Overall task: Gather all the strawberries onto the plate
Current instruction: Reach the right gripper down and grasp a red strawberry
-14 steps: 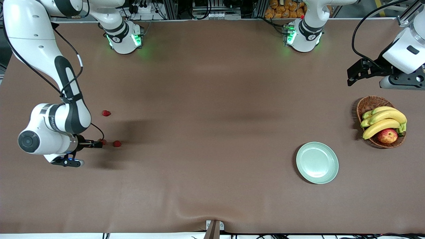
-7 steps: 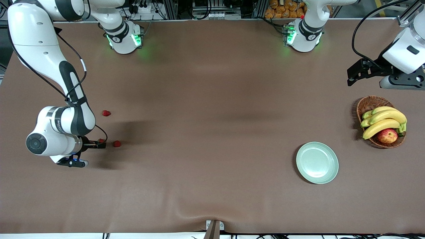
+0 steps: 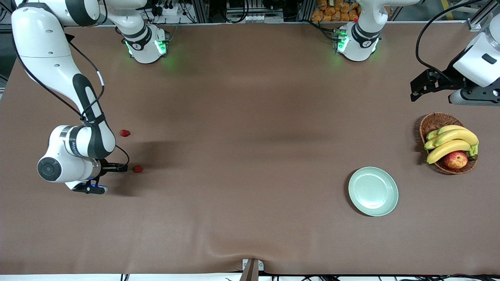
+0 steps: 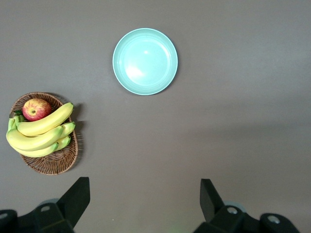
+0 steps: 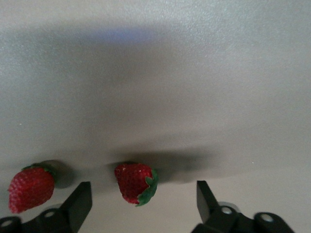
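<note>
Two strawberries show in the front view: one strawberry (image 3: 125, 133) farther from the camera, and another strawberry (image 3: 137, 169) just past my right gripper (image 3: 123, 168). Seen from the right wrist, a strawberry (image 5: 134, 183) with a green top lies between the open fingers of my right gripper (image 5: 142, 186), touching neither. A second strawberry (image 5: 31, 188) lies just outside one finger (image 5: 77, 201). The mint-green plate (image 3: 373, 191) (image 4: 145, 60) sits bare toward the left arm's end. My left gripper (image 3: 417, 86) (image 4: 144, 183) hangs open and waits above the table near the basket.
A brown wicker basket (image 3: 433, 120) (image 4: 50, 166) with bananas (image 3: 451, 142) and a red-yellow apple (image 3: 455, 159) stands beside the plate, farther from the camera. The brown table cloth has a wrinkle (image 3: 218, 249) near the front edge.
My right arm has slid toward the strawberries, and the berry by its fingers is now covered in the front view. The left gripper has shifted slightly.
</note>
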You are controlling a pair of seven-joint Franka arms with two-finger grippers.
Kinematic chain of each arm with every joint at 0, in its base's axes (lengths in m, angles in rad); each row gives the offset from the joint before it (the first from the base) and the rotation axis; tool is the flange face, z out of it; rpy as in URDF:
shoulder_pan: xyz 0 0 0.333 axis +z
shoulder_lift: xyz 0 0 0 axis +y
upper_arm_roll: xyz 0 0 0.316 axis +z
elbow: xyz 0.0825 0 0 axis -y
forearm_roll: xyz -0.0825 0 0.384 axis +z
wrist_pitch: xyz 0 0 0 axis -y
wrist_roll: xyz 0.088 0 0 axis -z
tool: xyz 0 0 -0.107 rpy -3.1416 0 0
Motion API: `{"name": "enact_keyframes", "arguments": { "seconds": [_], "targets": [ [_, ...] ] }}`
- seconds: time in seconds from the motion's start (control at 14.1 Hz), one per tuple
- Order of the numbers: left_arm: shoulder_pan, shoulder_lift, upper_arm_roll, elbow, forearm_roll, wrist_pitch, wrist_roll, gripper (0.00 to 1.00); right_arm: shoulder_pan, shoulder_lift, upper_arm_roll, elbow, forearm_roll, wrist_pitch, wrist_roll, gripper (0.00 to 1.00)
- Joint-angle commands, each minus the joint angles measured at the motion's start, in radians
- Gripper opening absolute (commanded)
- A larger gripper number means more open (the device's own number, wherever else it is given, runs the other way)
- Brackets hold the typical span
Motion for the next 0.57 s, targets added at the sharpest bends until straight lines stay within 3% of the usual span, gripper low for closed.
{"name": "enact_keyframes", "arguments": {
  "seconds": [0.0, 0.07, 0.21, 0.5],
  "targets": [
    [0.006, -0.003, -0.005, 0.018, -0.017, -0.019, 0.009, 1.0, 0.005, -0.012, 0.002, -0.017, 0.009, 0.011, 0.006, 0.84],
    [0.007, -0.001, -0.005, 0.018, -0.019, -0.019, 0.009, 1.0, 0.013, -0.014, 0.002, -0.013, 0.009, 0.014, 0.006, 0.83],
    [0.007, -0.001, -0.005, 0.018, -0.019, -0.019, 0.009, 1.0, 0.012, -0.012, 0.002, -0.013, 0.009, 0.018, 0.006, 0.72],
    [0.007, -0.001, -0.005, 0.018, -0.019, -0.019, 0.009, 1.0, 0.012, -0.012, 0.002, -0.017, 0.009, 0.058, 0.006, 0.65]
  ]
}}
